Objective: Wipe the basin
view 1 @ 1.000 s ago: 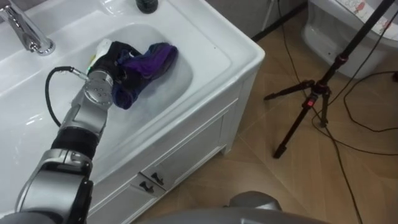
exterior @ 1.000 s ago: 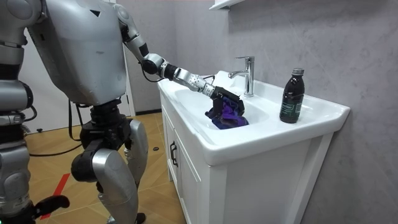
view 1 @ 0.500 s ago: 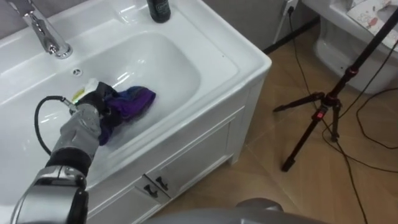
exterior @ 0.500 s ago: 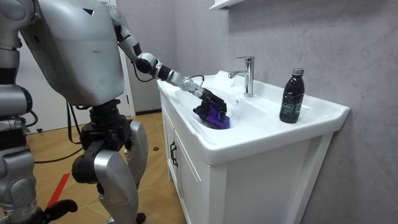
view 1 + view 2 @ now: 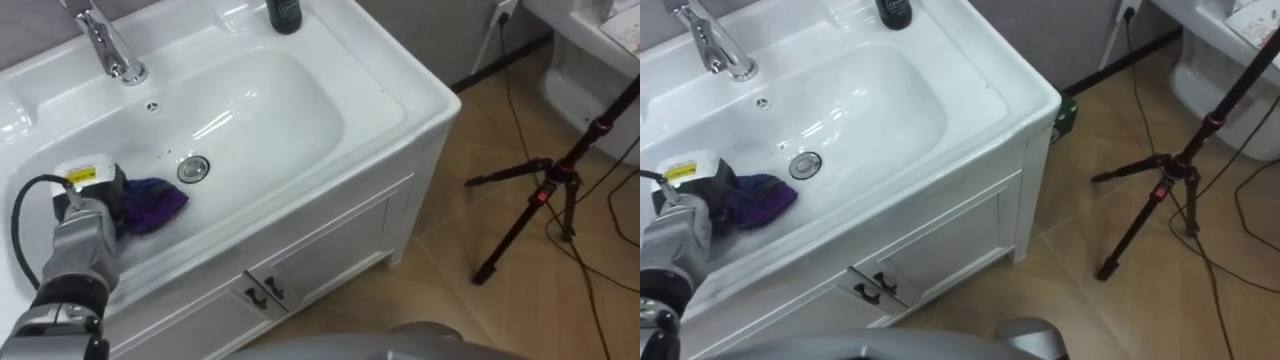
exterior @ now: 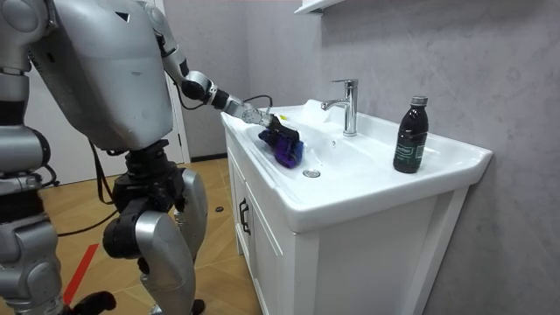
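Left hand [image 5: 100,200] held purple cloth [image 5: 152,203], fingers curled round it, at basin [image 5: 270,100] left end. Risk: loose tail might snag drain [image 5: 193,168], pulling free.

The scene is lit brightly and evenly, probably from overhead. Pale streaks of glare are seen across the white basin [image 5: 262,88], and the cabinet [image 5: 330,235] beneath its rim is left softly shaded.
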Available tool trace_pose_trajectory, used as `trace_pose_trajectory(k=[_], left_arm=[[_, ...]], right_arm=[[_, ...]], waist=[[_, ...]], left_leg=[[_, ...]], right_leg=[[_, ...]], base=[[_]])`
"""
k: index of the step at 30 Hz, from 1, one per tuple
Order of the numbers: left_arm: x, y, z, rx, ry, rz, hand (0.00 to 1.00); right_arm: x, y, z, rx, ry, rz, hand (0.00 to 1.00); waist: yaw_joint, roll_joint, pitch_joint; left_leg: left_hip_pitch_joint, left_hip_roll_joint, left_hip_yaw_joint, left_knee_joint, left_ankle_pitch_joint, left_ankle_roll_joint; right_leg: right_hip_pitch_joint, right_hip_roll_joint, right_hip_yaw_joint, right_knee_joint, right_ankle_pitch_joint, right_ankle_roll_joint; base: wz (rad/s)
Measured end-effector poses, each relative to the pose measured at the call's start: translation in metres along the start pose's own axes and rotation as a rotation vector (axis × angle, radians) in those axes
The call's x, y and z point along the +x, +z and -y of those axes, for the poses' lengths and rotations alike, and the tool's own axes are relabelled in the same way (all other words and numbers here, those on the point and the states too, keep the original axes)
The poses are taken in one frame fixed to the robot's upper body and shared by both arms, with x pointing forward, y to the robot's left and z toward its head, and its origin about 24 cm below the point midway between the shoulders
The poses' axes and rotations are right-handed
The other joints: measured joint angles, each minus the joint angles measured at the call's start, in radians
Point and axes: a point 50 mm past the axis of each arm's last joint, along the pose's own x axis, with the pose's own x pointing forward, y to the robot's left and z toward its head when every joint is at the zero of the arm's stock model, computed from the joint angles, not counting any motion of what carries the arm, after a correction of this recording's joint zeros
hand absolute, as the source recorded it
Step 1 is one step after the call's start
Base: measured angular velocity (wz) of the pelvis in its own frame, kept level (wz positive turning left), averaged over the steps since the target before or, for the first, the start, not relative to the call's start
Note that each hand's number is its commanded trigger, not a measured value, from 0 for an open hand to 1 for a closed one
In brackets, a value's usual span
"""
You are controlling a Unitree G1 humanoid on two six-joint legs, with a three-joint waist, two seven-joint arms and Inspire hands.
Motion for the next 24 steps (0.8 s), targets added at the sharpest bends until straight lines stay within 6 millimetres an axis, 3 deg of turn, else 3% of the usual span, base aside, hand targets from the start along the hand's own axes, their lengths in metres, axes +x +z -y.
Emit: trace_pose_trajectory(k=[4,9,17,24], left_arm=[[-0.002,-0.008,0.002,0.035,0.028,-0.010,1.00],[-0.005,-0.011,0.003,0.089,0.054,-0.006,1.00],[-0.005,-0.012,0.000,0.084,0.115,-0.005,1.00],[-0.002,-0.011,-0.016,0.008,0.174,-0.015,1.00]], right_arm=[[0.000,0.006,0.007,-0.021,-0.034,0.013,0.00],[-0.001,0.010,0.017,-0.046,-0.079,0.018,0.00],[-0.001,0.013,0.018,-0.034,-0.095,0.022,0.00],[0.000,0.020,0.018,-0.022,-0.116,0.025,0.00]], waist=[[-0.002,0.010,-0.0038],[0.002,0.018,-0.0036],[0.029,0.026,-0.0030],[0.035,0.026,-0.0033]], left_leg=[[-0.007,0.000,-0.032,-0.001,0.000,0.000],[-0.009,0.000,-0.048,-0.001,0.000,0.000],[-0.014,0.000,-0.057,-0.003,0.000,0.000],[-0.032,-0.002,-0.086,0.000,0.000,0.000]], right_leg=[[0.002,-0.001,-0.017,0.002,0.001,-0.001],[0.002,-0.002,-0.026,0.001,0.000,-0.002],[0.000,-0.003,-0.034,0.000,0.000,-0.002],[0.000,-0.011,-0.069,-0.004,0.000,-0.002]], base=[[0.09],[0.02],[0.02],[0.14]])
